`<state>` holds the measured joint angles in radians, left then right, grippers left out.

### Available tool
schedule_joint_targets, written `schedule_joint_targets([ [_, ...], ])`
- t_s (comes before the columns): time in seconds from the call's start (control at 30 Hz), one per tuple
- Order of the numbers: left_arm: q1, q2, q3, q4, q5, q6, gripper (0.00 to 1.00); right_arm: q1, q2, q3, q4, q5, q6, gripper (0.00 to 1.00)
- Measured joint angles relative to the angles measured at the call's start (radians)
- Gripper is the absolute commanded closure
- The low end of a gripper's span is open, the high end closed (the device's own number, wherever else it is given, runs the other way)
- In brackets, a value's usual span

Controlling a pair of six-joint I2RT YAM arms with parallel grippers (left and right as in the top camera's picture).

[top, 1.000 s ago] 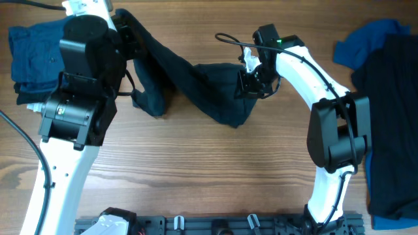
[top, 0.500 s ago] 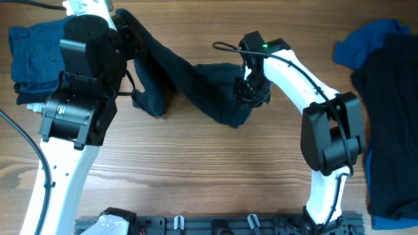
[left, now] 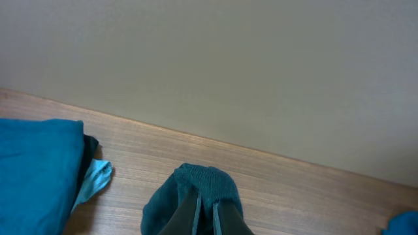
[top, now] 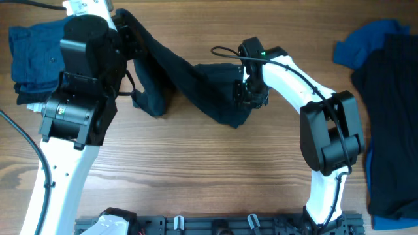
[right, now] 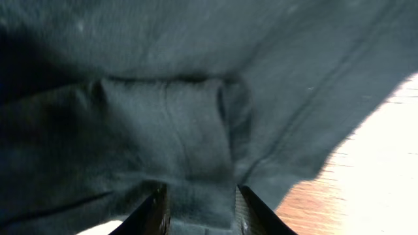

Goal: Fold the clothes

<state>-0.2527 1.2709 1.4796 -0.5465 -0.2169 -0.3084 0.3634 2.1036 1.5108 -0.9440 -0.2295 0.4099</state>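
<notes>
The near-black navy shirt hangs from my left gripper alone across the back of the table, sagging onto the wood in the middle. My left gripper is shut on a bunch of this shirt at its upper left end, lifted above the table. My right gripper sits low over the shirt's right end. In the right wrist view its fingers stand apart, with a loose fold of the shirt lying between them, unpinched.
A mid blue garment lies bunched at the back left, and it shows beside my left fingers too. At the right edge lie a blue garment and a dark one. A black rack runs along the front edge.
My right gripper has come down onto the shirt's right end and its jaws have widened. The left arm and its hold on the shirt have not moved.
</notes>
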Motion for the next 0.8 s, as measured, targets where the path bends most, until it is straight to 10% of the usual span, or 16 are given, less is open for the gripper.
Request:
schedule_joint_targets([
  [0.37, 0.000, 0.000, 0.000, 0.000, 0.000, 0.000, 0.94, 0.000, 0.000, -0.030, 0.046, -0.032, -0.031, 0.66],
  [0.5, 0.000, 0.000, 0.000, 0.000, 0.000, 0.000, 0.94, 0.000, 0.000, -0.053, 0.056, -0.032, -0.026, 0.96],
  [0.8, 0.000, 0.000, 0.000, 0.000, 0.000, 0.000, 0.94, 0.000, 0.000, -0.026, -0.003, -0.032, -0.031, 0.96],
])
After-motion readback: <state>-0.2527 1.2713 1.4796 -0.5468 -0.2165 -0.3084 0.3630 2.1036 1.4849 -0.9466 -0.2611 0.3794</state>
